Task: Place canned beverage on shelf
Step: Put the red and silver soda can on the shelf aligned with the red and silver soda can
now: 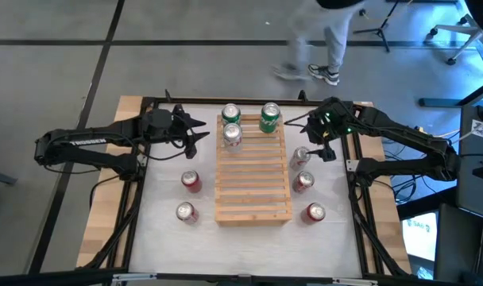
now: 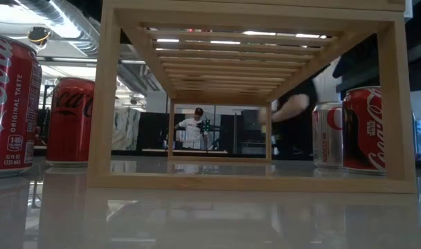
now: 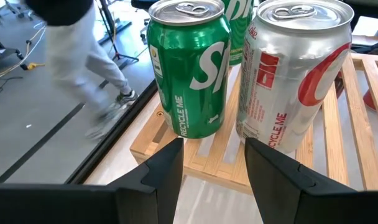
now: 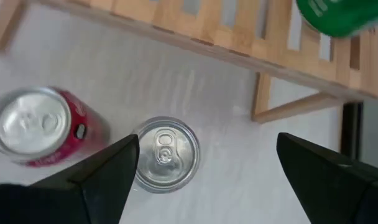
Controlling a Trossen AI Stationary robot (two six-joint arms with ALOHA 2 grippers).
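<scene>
White tabletop (image 1: pixel 249 246) with wooden edges, grey floor around it, and a person's legs (image 1: pixel 321 40) walking past at the far side. Slatted bamboo shelf (image 1: pixel 253 191) sits in the middle with three cans already standing at its far end: a green one (image 1: pixel 231 114), another green one (image 1: pixel 270 117) and a silver one (image 1: pixel 233 136).

Right gripper (image 1: pixel 317 141) hangs over the table just off the shelf's right edge, fingers spread wide with nothing between them. In the right wrist view it's looking straight down on a silver-topped can (image 4: pixel 166 153), which sits off toward one finger instead of centred in the gap, with a red can (image 4: pixel 43 126) just beside it. Looks to me like that silver can (image 1: pixel 299 156) is the next pick.

If I were doing this step: shift sideways first so the can sits centred in the gap, then drop straight down and close around its middle. The red neighbour is close enough that one finger could clip it on the way down. Then lift clear of the shelf's edge before swinging over.

Left gripper (image 1: pixel 195 133) waits at the shelf's far-left corner, fingers drawn in with nothing between them, facing the green and silver cans. More red cans stand on the table either side.
</scene>
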